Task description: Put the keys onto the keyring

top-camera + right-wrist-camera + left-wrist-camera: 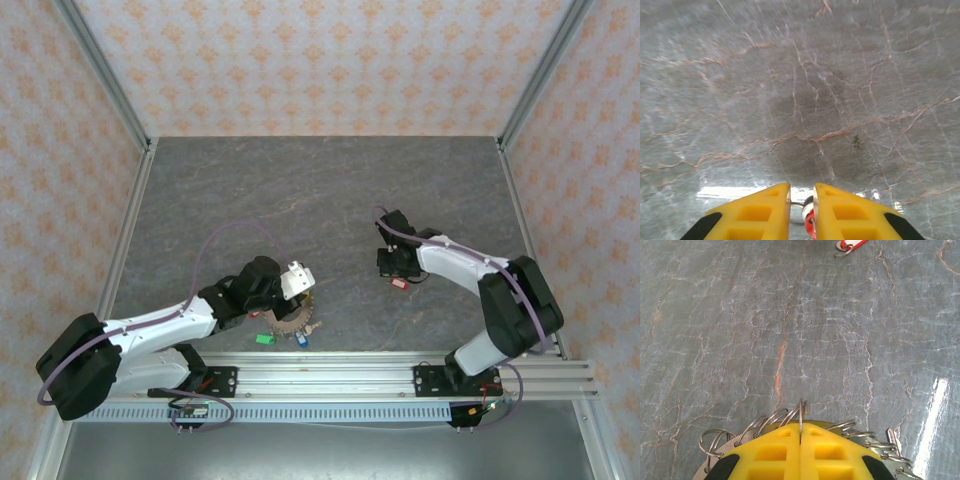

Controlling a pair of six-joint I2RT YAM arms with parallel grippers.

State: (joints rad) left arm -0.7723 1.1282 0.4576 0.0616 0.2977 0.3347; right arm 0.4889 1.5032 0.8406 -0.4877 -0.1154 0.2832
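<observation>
Since the left gripper (800, 426) is pressed together on the keyring (801, 410), the right gripper (802, 200), once shut on the red key (810, 225), should carry it low and level toward that wire.

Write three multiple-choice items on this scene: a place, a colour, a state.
1. The green key lies: A) by the far wall; B) just left of the blue key; C) under the right arm.
2. The key between the right fingers is: A) red; B) yellow; C) black.
3. The left fingers are: A) wide open; B) shut on nothing; C) shut on the keyring.
Key: 1B, they lie side by side; 2A, the red key shows in their gap; 3C, its wire sits clamped between them.
</observation>
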